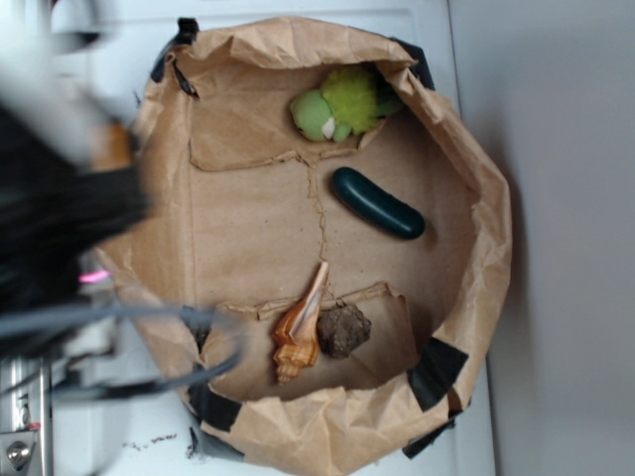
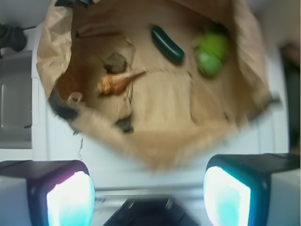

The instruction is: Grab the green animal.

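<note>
The green animal [image 1: 342, 104] is a fuzzy lime-green plush with a paler head and a white patch. It lies at the top of the brown paper tray [image 1: 476, 198], against its wall. In the wrist view the green animal [image 2: 212, 51] shows blurred at the upper right. My gripper [image 2: 148, 197] hangs open with nothing between its glowing pads [image 2: 70, 200], well outside the tray's near rim. In the exterior view the arm is a dark blur [image 1: 50, 218] at the left, and its fingers cannot be made out there.
A smooth dark green cucumber-shaped object [image 1: 377, 202] lies just below the plush. An orange spiral shell [image 1: 300, 327] and a dark brown lump [image 1: 343, 330] sit at the tray's lower part. The crumpled walls stand up all round. A grey cable [image 1: 129, 315] crosses the lower left.
</note>
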You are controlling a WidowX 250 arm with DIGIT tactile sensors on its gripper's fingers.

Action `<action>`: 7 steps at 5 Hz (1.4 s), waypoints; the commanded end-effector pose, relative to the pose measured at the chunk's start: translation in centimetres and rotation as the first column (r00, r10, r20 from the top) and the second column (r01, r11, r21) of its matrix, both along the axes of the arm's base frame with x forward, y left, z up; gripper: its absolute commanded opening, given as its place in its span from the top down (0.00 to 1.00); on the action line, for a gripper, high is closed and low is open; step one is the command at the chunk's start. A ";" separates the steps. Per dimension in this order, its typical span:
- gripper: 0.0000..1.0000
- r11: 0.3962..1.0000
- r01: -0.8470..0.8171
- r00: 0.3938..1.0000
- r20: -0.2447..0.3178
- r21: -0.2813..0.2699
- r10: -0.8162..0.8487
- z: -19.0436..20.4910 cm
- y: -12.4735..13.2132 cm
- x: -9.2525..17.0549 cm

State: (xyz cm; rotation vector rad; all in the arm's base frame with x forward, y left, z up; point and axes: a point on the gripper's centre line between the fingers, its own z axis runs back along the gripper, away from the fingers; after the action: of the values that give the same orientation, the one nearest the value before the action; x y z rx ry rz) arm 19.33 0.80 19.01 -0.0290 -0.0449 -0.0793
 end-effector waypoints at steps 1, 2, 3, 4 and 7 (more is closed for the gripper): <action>0.00 0.996 0.085 0.993 0.079 0.026 -0.087 -3.0 1.7 5.2; 0.00 0.996 0.085 0.993 0.079 0.026 -0.087 -3.0 1.7 5.2; 0.00 0.996 0.085 0.993 0.079 0.026 -0.087 -3.0 1.7 5.2; 0.00 0.993 0.099 0.986 0.142 -0.063 -0.090 -3.3 2.3 4.4; 0.00 0.999 -0.044 0.982 0.184 0.018 0.040 -11.5 6.5 9.5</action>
State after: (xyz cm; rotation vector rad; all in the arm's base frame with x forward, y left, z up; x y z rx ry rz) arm 27.85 6.88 5.77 -0.0180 -0.1697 -0.0394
